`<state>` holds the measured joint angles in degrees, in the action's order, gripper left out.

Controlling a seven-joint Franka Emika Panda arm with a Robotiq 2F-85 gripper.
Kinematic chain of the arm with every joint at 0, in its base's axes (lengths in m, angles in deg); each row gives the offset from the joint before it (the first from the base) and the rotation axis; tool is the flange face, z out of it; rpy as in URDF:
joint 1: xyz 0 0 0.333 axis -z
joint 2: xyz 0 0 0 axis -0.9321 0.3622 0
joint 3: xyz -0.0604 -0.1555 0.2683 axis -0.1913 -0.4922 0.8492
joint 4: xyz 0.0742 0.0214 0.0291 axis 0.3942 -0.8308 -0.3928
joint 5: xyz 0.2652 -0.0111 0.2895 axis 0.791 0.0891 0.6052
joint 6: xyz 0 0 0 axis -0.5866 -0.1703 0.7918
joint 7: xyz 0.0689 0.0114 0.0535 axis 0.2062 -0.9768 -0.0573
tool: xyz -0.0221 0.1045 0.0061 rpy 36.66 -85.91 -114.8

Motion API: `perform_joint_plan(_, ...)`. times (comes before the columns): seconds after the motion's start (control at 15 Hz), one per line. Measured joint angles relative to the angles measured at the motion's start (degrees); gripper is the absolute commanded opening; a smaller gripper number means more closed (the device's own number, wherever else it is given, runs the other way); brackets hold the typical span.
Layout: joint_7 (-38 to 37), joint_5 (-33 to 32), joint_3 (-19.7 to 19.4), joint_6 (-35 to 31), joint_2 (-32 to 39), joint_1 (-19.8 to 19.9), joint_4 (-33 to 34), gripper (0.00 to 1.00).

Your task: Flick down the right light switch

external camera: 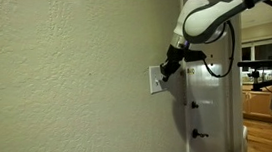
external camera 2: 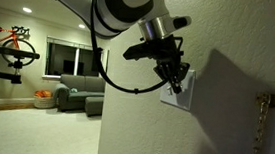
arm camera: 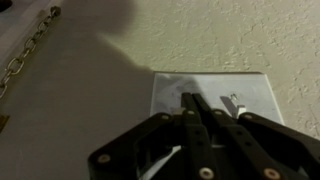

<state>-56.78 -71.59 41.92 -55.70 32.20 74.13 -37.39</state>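
Hovers at the white plate (arm camera: 215, 85) on the textured wall with the tool (arm camera: 190, 108) narrowed, fingers together, holding nothing. Shows the right switch (arm camera: 236, 103) in the plate's right half, just right of the fingertips; cannot tell whether touching. Catches a chain (arm camera: 25, 55) well off to the left.

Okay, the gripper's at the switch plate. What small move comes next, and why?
Probably a short downward drag. The gripper looks shut with its tips at the wall plate, seemingly covering the left light switch; the other toggle shows beside them.
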Motion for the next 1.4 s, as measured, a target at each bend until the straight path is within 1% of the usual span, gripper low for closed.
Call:
perform_joint_plan(0.13, 0.1, 0.0, 0.1, 0.0, -0.1, 0.0, -0.1, 0.08)
perform_joint_plan(0.2, 0.2, 0.0, 0.1, 0.0, -0.1, 0.0, -0.2, 0.17)
perform_joint_plan(0.27, 0.4, -0.2, 0.1, 0.0, -0.3, 0.0, -0.5, 0.33)
perform_joint_plan(0.33, 0.7, -0.2, 0.3, 0.3, -0.7, -0.1, -1.1, 0.34)
perform_joint_plan(0.4, 1.1, -0.2, 0.6, 0.5, -1.2, -0.2, -2.1, 0.39)
perform_joint_plan(0.6, 2.1, -0.3, 1.8, 2.4, -3.8, -0.8, -5.9, 0.58)
perform_joint_plan(1.0, 3.1, -0.1, 4.1, 13.6, -9.9, -2.4, -13.5, 0.97)
perform_joint_plan(1.13, 3.1, 0.1, 4.6, 17.0, -10.7, -2.9, -15.3, 1.0)
perform_joint_plan(1.4, 3.1, 0.5, 5.4, 21.9, -10.9, -3.9, -17.7, 1.0)
